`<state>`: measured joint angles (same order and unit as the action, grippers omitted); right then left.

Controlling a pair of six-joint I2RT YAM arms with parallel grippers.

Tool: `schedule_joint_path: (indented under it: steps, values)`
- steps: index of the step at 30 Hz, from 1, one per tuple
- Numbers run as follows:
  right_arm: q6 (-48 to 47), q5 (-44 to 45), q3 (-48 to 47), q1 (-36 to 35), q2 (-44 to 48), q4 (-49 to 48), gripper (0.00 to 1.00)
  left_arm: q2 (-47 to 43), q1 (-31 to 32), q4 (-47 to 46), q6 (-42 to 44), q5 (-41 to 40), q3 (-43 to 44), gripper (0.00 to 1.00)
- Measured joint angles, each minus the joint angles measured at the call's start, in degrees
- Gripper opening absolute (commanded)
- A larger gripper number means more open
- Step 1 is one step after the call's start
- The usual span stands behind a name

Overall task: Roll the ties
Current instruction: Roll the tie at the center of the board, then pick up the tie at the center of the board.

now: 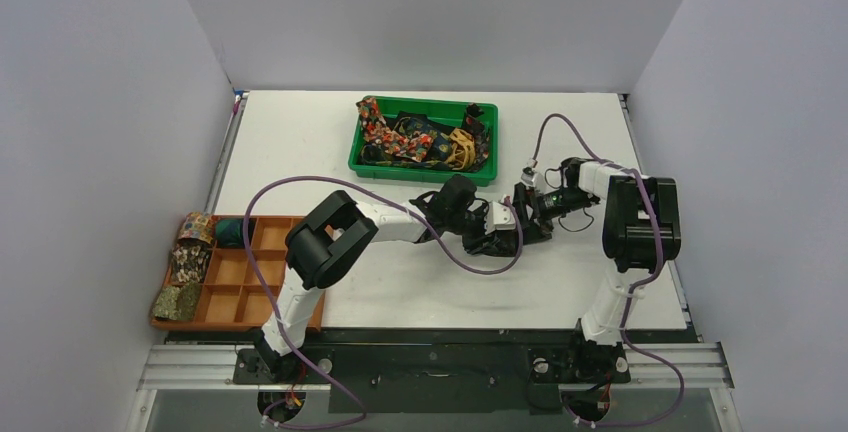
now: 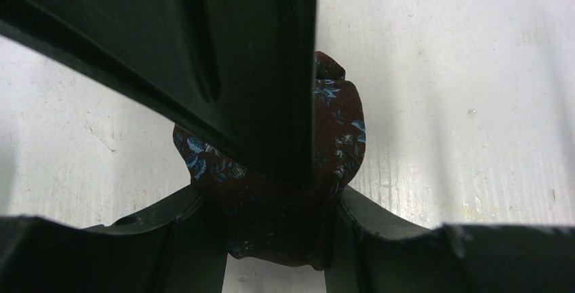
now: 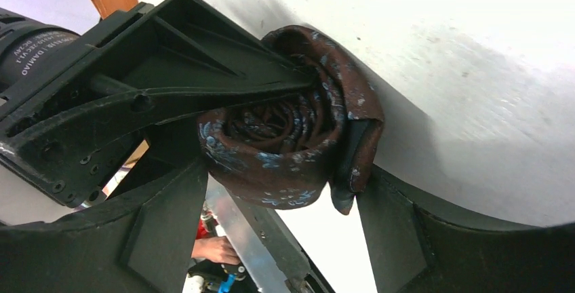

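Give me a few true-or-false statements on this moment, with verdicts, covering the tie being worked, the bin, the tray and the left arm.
1. The tie between the two arms is wound into a coil. True.
2. That tie is yellow. False: it is dark red-brown with pale blue flowers.
3. The green bin holds loose ties. True.
4. The orange tray sits at the table's far right corner. False: it is at the near left edge, with rolled ties in some compartments.
5. The left fingers are clear of the coil. False: in the left wrist view they press on it from both sides.
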<state>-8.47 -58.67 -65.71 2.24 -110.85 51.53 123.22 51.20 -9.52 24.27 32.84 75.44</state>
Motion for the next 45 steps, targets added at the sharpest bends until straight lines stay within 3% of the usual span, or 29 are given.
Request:
schedule_joint_path:
  steps: [3,5,8,13,17,18,27,33,35,40,42,43,45]
  values:
    - [-0.4,0.1,0.3,-1.2,0.7,-0.3,0.51,0.0,0.0,0.2,0.0,0.0,0.1,0.14]
    - [-0.6,-0.2,0.3,-1.5,0.7,-0.5,0.36,0.0,0.0,0.3,0.0,0.0,0.1,0.21]
    - [-0.9,-0.7,0.2,-1.6,0.7,-0.2,0.03,0.0,-0.1,0.3,-0.3,0.0,0.1,0.47]
    - [-1.6,-0.4,0.0,-1.6,0.7,0.9,0.00,-1.3,-1.0,-1.9,-2.7,0.4,-2.5,0.79]
    - [-2.4,-0.3,0.0,-1.6,0.7,1.4,0.00,-3.9,-1.5,-4.3,-4.9,0.2,-6.9,0.98]
    - [-2.6,-0.3,0.0,-1.6,0.7,1.6,0.00,-4.7,-1.6,-4.8,-5.3,0.0,-8.1,0.99]
    - [-2.9,0.9,0.0,-4.3,2.0,1.9,0.00,-8.6,-1.8,-8.3,-6.5,-1.1,-11.5,0.97]
    - [-2.9,1.6,0.1,-7.6,2.7,1.8,0.00,-4.5,-0.5,-7.4,-5.7,-0.6,-7.0,0.97]
    - [-2.9,1.7,0.1,-7.9,2.8,1.8,0.00,-3.1,-0.1,-7.1,-5.8,-0.5,-6.0,0.83]
    - [-1.8,1.9,0.0,-7.8,3.8,0.3,0.00,-1.5,0.3,-4.3,-4.8,1.4,-3.8,0.26]
    - [-1.1,2.7,-0.1,-7.9,4.5,0.1,0.00,-1.6,0.4,-3.5,-4.0,2.0,-3.6,0.12]
    - [-1.0,2.8,-0.1,-7.9,4.6,0.2,0.00,-1.7,0.5,-3.4,-4.0,2.1,-3.6,0.11]
    - [-0.3,2.8,-0.1,-7.9,4.9,0.2,0.00,-2.3,0.5,-2.7,-3.5,2.1,-3.8,0.30]
